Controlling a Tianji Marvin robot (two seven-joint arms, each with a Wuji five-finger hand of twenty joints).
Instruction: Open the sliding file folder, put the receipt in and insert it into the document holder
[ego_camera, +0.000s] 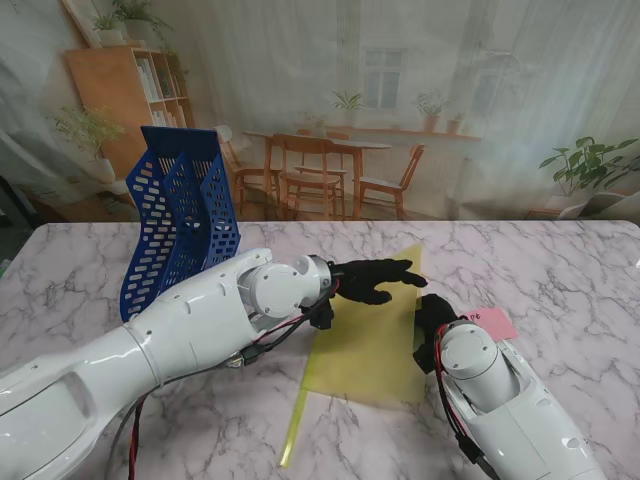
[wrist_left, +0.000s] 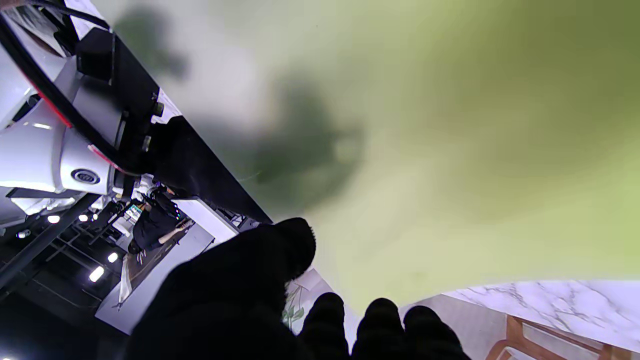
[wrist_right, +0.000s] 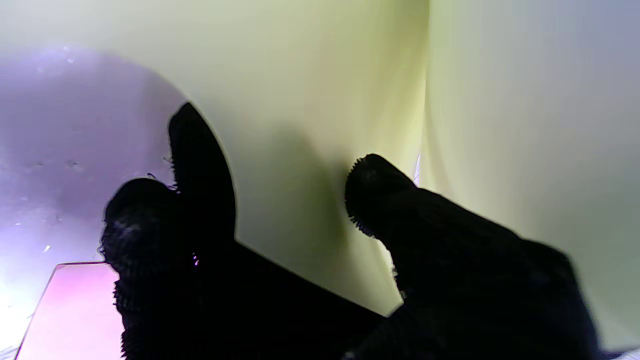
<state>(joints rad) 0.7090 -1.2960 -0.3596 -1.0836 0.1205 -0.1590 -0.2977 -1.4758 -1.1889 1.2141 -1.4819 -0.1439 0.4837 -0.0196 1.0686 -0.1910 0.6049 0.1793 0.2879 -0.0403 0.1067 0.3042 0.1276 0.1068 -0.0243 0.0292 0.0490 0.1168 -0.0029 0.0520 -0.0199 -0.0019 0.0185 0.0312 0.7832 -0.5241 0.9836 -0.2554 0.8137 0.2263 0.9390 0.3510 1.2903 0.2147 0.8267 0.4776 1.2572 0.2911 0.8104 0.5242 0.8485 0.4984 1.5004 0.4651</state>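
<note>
Marble desk is carrying the yellow folder, whose cover my right hand is pinching up; my left hand is open above it, and the pink receipt is still to be fetched.

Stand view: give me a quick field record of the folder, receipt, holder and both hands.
folder: yellow file folder, one sheet lifted, open on the marble table
slide bar: yellow strip, on the folder's left edge, sticking out toward me
receipt: pink receipt, on the table, right of the folder, not yet inside
document holder: blue document holder, upright, far left
left hand: open above the lifted sheet
right hand: at the folder's right edge, fingers on it
</note>
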